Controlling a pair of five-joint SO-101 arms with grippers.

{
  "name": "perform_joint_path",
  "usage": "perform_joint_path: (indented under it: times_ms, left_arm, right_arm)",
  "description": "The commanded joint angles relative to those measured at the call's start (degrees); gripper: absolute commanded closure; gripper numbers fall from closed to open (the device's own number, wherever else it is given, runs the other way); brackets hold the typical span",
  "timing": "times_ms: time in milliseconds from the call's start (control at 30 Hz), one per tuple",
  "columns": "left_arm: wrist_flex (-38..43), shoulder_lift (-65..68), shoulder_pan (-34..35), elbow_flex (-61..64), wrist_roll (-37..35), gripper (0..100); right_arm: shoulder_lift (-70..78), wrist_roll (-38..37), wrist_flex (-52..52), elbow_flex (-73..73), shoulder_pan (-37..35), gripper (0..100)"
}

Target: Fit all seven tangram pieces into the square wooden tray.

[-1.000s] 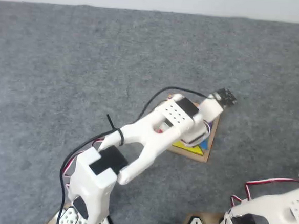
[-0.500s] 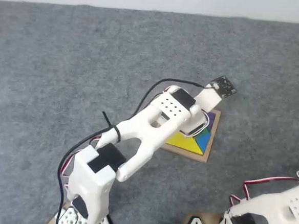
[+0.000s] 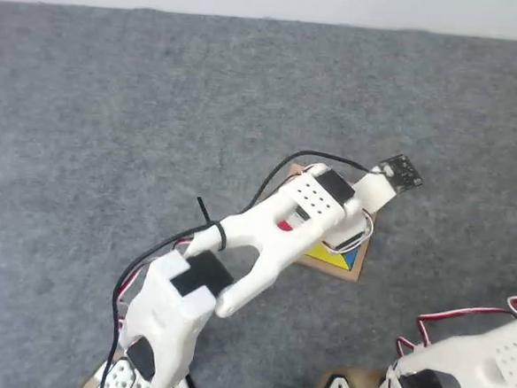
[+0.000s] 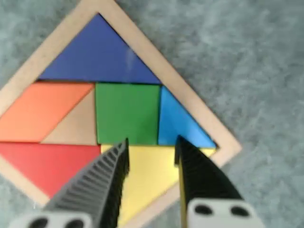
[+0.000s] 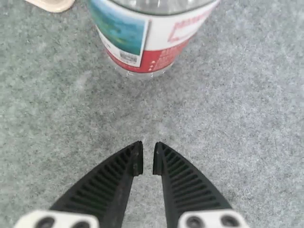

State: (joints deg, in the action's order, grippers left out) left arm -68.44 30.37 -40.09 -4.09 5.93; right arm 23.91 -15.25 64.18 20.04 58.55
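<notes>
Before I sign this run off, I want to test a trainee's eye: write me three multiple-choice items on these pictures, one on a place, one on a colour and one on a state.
1. Where is the left hand?
A) over the yellow piece in the tray
B) far off to one side of the tray
C) folded back at its base

2. What colour is the square piece?
A) red
B) green
C) orange

3. How is the left hand set?
A) shut on a piece
B) open, holding nothing
C) shut on the tray's rim

Answers:
1 A: in the left wrist view, its fingers stand either side of the yellow piece.
2 B: the one square in the tray is green.
3 B: yellow shows through the gap between its fingers.
</notes>
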Motion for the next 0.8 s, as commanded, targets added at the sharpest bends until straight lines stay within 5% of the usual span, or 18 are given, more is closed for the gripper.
perform_joint_path:
  times_ms: [0,400,633,767]
  left_arm:
    - [1.1,2.0,0.3,-1.9,-0.1,85]
    - [-5.9,-13.5,1.2,-3.6,-1.3,88]
    - [-9.1,-29.4,7.6,0.9,-6.5,88]
    - [-4.0,-42.6,10.1,12.9,-6.2,89]
  right_arm:
    - [-4.4,-0.1,1.5,3.1,-0.8,92.9]
    - [-12.1,-0.3,6.9,3.3,-2.8,93.3]
    - [-31.3,-0.5,20.0,1.5,-9.9,93.4]
    - [-41.4,-0.5,23.0,-7.1,-17.6,93.4]
